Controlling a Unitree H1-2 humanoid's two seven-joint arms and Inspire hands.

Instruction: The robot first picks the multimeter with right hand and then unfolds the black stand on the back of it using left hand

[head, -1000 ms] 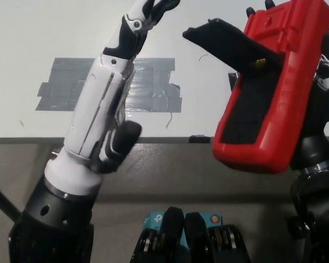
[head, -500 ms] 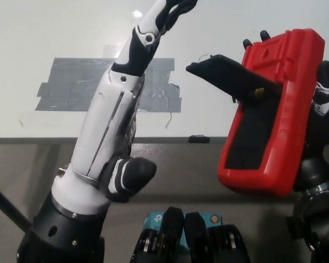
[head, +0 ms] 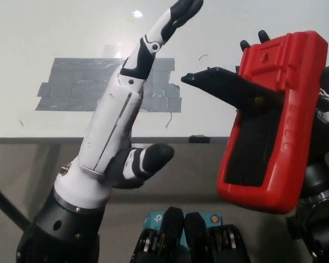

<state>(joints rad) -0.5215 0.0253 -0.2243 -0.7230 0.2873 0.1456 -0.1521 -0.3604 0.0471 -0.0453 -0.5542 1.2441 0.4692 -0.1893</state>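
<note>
My black right hand (head: 323, 137) is shut on the red multimeter (head: 288, 126), held up at the right with its back facing the camera. The black stand (head: 230, 90) on its back is swung out, its free end pointing left. My white left hand (head: 126, 115) is raised at centre left, open, its fingers stretched up and to the right above the stand's tip. A wide gap separates the fingertips (head: 183, 11) from the stand.
A white table (head: 55, 27) lies below, with a patch of grey tape (head: 71, 85) on it. Its front edge (head: 33, 140) crosses the picture, and grey floor shows in front of it.
The left hand has straightened, its fingers stretching up and right. The multimeter has tilted slightly more upright in the right hand, with the stand still swung out.
</note>
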